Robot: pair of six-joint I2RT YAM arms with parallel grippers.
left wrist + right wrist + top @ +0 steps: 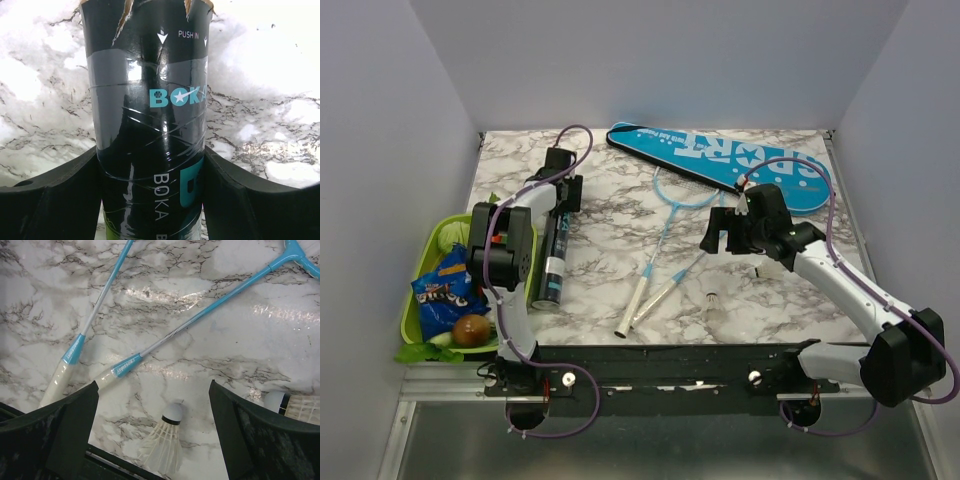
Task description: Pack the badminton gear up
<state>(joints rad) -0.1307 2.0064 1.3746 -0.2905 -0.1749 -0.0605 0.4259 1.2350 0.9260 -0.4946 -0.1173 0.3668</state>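
The dark slim tube (pixel 553 260), marked BOKA, lies on the marble table at the left. My left gripper (pixel 563 200) is shut on it; in the left wrist view both fingers (pixel 60 200) press the tube (pixel 150 100). Two light-blue rackets (pixel 665 235) lie in a V mid-table, white handles (pixel 638 300) toward me. The blue SPORT cover (pixel 720 155) lies at the back. My right gripper (pixel 722 238) is open and empty above the table. Below it lies a white shuttlecock (pixel 165 440), apart from the fingers. A second shuttlecock (pixel 300 407) shows partly behind the right finger.
A green basket (pixel 423 262) with vegetables and a blue snack packet (pixel 445 295) stands at the left edge, close beside my left arm. White walls close the table on three sides. The black rail (pixel 670 355) runs along the near edge.
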